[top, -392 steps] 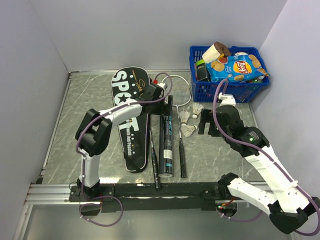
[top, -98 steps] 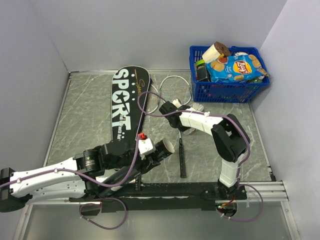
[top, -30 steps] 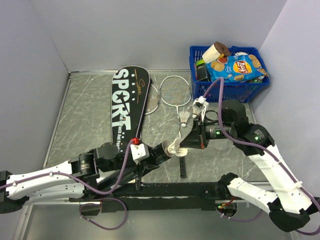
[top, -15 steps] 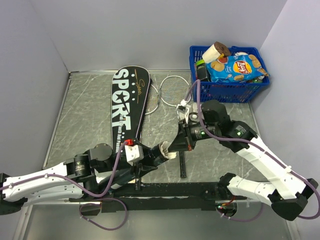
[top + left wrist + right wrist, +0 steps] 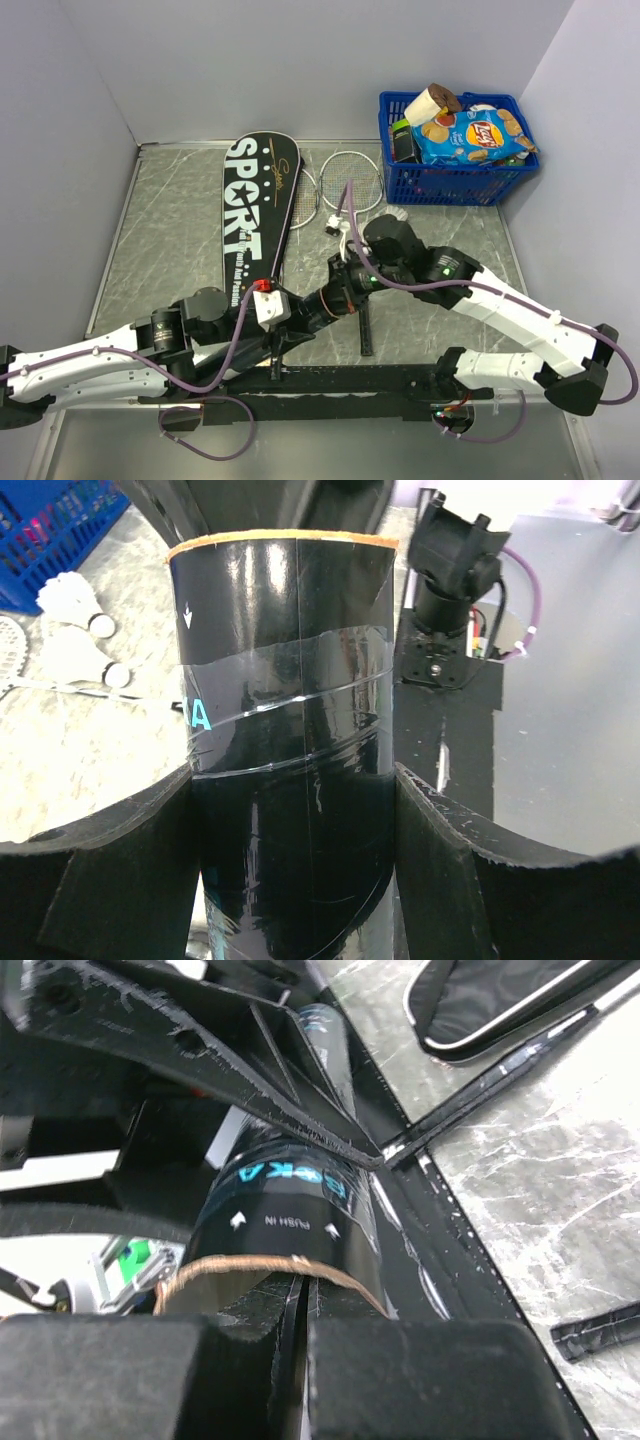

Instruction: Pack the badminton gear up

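Left hand (image 5: 295, 860) clasps the tube (image 5: 290, 680), mouth aimed up-right at closed right hand (image 5: 350, 282).

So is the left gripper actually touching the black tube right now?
Touching. The left wrist view shows the black tube clamped in the left gripper. Both sides of the gripper press flat against the tube's sides, with no gap visible.

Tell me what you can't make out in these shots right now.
- Inside of the tube: all views; its dark wall and the right gripper, jaws closed at its mouth, block it.
- Tube's lower end: left wrist view, cut off by the bottom edge.
- One racket: top view, shaft and handle partly hidden under the left gripper.
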